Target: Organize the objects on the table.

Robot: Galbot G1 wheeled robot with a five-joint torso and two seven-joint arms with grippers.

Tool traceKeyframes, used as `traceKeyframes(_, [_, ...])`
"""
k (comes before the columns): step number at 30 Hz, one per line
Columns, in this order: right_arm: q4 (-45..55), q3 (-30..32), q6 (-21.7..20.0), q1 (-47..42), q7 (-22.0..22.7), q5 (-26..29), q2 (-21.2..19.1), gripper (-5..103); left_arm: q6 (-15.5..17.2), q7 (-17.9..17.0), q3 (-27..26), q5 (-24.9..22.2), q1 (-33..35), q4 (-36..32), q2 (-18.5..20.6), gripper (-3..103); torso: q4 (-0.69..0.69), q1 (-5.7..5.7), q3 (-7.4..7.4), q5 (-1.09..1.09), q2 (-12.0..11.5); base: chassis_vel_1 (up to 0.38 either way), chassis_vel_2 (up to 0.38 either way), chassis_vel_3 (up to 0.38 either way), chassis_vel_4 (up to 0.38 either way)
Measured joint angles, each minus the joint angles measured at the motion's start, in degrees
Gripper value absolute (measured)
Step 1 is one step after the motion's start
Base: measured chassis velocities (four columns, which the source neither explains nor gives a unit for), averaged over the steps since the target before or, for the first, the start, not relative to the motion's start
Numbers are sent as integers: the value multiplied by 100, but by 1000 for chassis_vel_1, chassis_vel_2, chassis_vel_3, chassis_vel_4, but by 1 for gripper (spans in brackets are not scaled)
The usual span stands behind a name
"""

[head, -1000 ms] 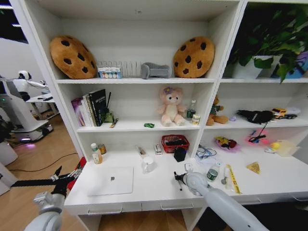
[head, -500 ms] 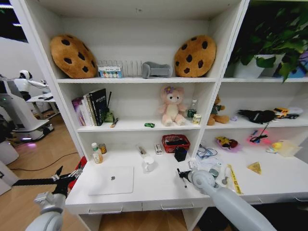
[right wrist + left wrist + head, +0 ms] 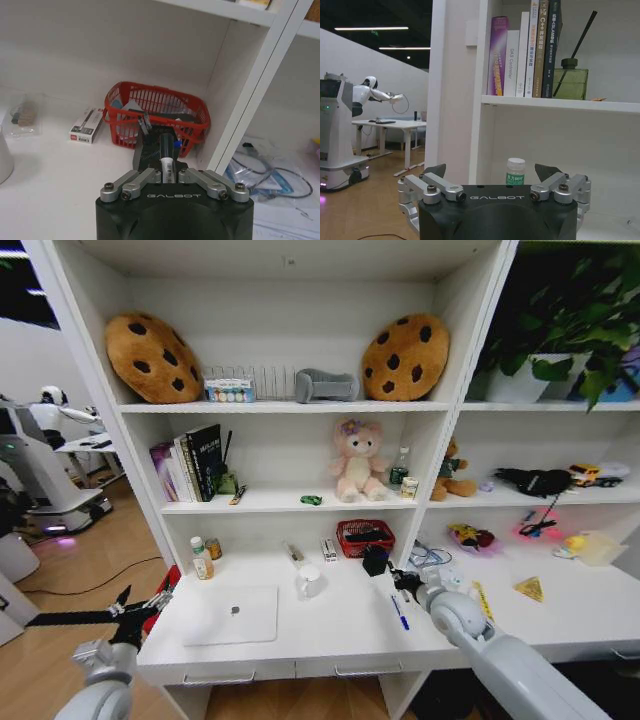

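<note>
— So, starting at the left: where's the left claw [image 3: 140,610]?

— Off the left end of the worktop [image 3: 320,635], out over the wooden floor. From above it's a black shape with spread fingers. Its own wrist camera shows more: the claw [image 3: 497,175] is released, nothing in it, and between its fingertips stands a small white bottle with a green label [image 3: 515,172], by the shelf upright. From the head view that bottle [image 3: 200,562] sits at the back left of the worktop.

— And the laptop?

— Closed, silver, lying flat on the worktop [image 3: 232,615], well apart from either claw. A white mug [image 3: 307,582] stands just to its right.

— The blue pen?

— Lying loose on the worktop [image 3: 399,612], just beside the right arm.

— What's the right claw [image 3: 395,575] doing?

— From above it's hard to read; it sits near a dark pen cup [image 3: 375,560], below the red basket [image 3: 363,537]. The wrist camera settles it: the claw [image 3: 168,176] is clenched on a black pen [image 3: 166,157], upright between the fingers, over the dark cup [image 3: 152,150] in front of the red basket [image 3: 120,107].
</note>
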Motion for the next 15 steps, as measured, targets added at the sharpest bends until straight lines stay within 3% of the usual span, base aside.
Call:
traceKeyframes(3, [-183,29,462,-22,-184,-518,89,11,-4,1,1,0,-3,-1,0,100,1,0,0,0,0,0,0,0,0])
traceKeyframes(7, [-376,1,741,33,-370,-787,142,11,-1,-4,7,3,-16,-10,-1,100,0,0,0,0,0,0,0,0,0])
traceKeyframes(9, [-719,-85,1224,166,-514,-1052,224,11,2,-5,5,15,-17,-9,-4,100,1,0,0,0,0,0,0,0,0])
traceKeyframes(15, [-1210,-404,1746,603,-543,-1048,379,11,2,-7,-12,11,-20,59,-27,100,1,0,0,0,0,0,0,0,0])
